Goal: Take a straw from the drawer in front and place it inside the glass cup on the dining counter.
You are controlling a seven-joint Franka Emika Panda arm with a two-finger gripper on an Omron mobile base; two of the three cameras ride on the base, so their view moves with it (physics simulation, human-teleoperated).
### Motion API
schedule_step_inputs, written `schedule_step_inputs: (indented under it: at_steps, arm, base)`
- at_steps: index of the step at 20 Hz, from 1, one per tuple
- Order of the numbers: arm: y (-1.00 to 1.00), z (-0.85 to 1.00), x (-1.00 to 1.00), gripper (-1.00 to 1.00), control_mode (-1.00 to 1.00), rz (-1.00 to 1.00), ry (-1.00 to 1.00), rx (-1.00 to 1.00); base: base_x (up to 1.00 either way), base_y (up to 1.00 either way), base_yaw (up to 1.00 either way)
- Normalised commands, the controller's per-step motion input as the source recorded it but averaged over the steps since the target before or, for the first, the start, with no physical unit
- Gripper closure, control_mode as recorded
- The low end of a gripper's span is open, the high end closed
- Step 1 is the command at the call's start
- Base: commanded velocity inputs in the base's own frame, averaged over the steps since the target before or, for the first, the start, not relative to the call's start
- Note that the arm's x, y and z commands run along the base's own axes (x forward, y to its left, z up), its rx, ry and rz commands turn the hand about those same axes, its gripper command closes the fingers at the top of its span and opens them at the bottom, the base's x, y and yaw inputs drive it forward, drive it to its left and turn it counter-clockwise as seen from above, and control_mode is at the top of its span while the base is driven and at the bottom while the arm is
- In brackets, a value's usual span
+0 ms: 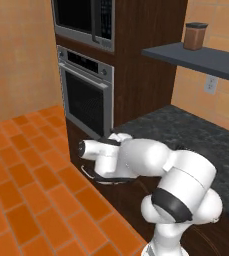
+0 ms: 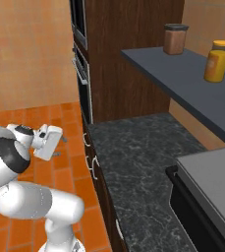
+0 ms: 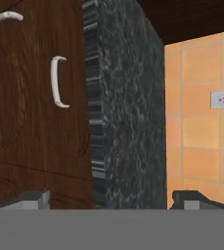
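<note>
Two dark fingertips (image 3: 33, 200) stand wide apart at the bottom of the hand view, gripping nothing. The hand (image 2: 50, 141) is rolled on its side, held out level over the orange tiled floor (image 1: 26, 185), facing the dark-brown drawer (image 3: 35, 97) front with its curved silver handle (image 3: 57, 88), shut, under the edge of the dark speckled granite counter (image 2: 133, 157).

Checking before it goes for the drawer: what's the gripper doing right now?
Gripper: open, jaws wide apart, holding nothing, facing the closed drawer front.
</note>
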Motion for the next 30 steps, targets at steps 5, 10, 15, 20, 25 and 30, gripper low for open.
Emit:
schedule_step_inputs:
  at_steps: [5,10,15,20,25,30]
  arm:
    - [-0.38,-0.65,0.16,-1.0,-1.0,0.0,0.0,-0.09]
    - [-0.35,-0.54,0.19,-1.0,-1.0,0.0,0.0,-0.1]
    - [-0.15,-0.32,0.02,-1.0,-1.0,-0.01,-0.13,-0.12]
    - [-0.16,-0.23,0.06,-1.0,-1.0,-0.02,-0.16,-0.12]
    - [-0.08,-0.26,0.3,-1.0,-1.0,-0.01,-0.16,-0.08]
    - [0.0,-0.34,0.37,-1.0,-1.0,0.0,-0.11,-0.05]
  base:
    - [0.0,0.0,0.0]
    - [0.0,0.0,0.0]
    - [0.0,0.0,0.0]
    - [0.0,0.0,0.0]
    - [0.0,0.0,0.0]
    - [0.0,0.0,0.0]
